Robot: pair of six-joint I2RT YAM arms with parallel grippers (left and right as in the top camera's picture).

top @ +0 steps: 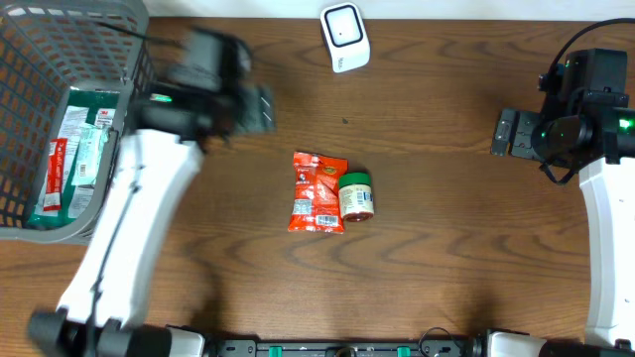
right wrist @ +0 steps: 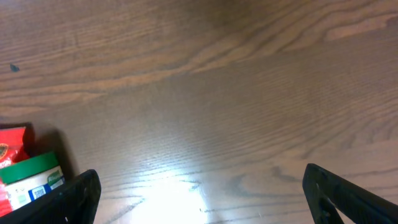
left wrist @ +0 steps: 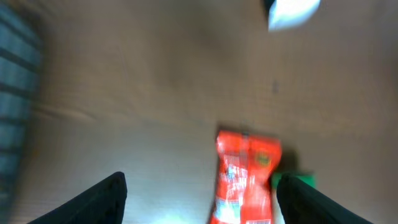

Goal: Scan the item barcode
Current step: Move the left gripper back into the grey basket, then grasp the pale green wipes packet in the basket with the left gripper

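**Both grippers open; packet and jar lie mid-table**

The red snack packet point(top: 317, 193) lies flat at the middle of the wooden table point(top: 446, 258). A small green-lidded jar point(top: 356, 195) sits just beside its right edge. The white barcode scanner point(top: 344, 37) sits at the far edge, well apart from both. The left gripper point(left wrist: 200, 186), blurred, hangs near the grey basket point(top: 60, 40) at the left, jaws spread wide and empty. The right gripper point(right wrist: 200, 177) hovers over bare wood at the right, jaws wide apart, holding nothing.

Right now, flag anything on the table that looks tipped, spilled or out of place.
The green-lidded jar appears to lie on its side, touching the red snack packet. Nothing spilled.
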